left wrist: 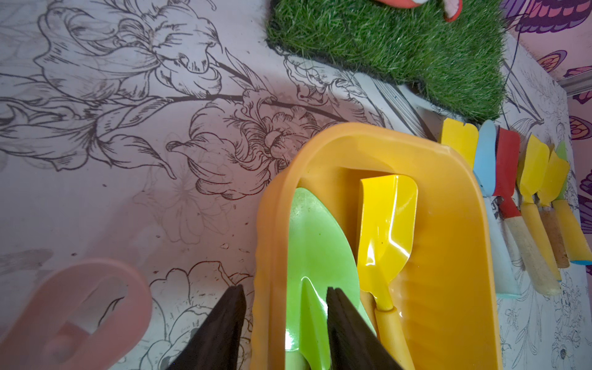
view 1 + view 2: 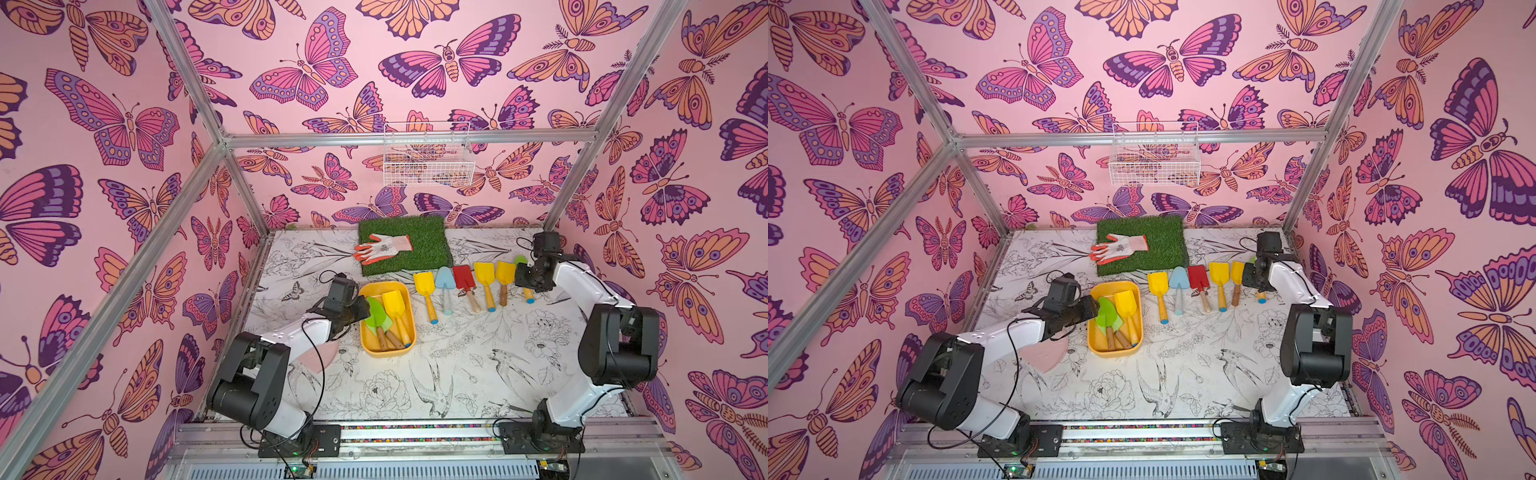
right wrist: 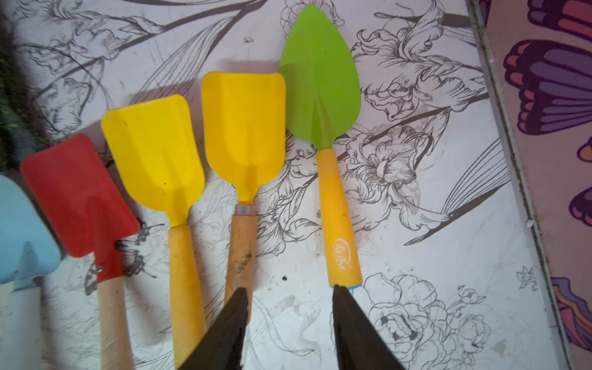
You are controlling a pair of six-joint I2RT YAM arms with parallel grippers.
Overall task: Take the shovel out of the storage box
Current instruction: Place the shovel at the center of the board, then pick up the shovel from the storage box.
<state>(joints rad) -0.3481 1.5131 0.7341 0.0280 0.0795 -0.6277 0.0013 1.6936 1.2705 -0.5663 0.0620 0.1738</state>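
The yellow storage box (image 2: 386, 353) (image 2: 1113, 352) (image 1: 448, 256) lies left of the table's middle. Inside it are a green shovel (image 2: 376, 318) (image 1: 317, 243) over a second green blade, and a yellow shovel (image 2: 394, 303) (image 1: 387, 221). My left gripper (image 2: 365, 311) (image 1: 285, 288) is open and straddles the box's left wall. One finger is outside; the other is inside, over the green blade. My right gripper (image 2: 521, 286) (image 3: 288, 288) is open over bare table. It stands between the handle ends of a yellow shovel (image 3: 243, 128) and a green shovel (image 3: 320, 77) lying outside the box.
Several shovels (image 2: 463, 277) lie in a row right of the box. Behind them, a grass mat (image 2: 428, 257) carries a glove (image 2: 382, 247). A white wire basket (image 2: 428, 162) hangs on the back wall. A pink flat piece (image 2: 320, 357) (image 1: 73, 314) lies under my left arm.
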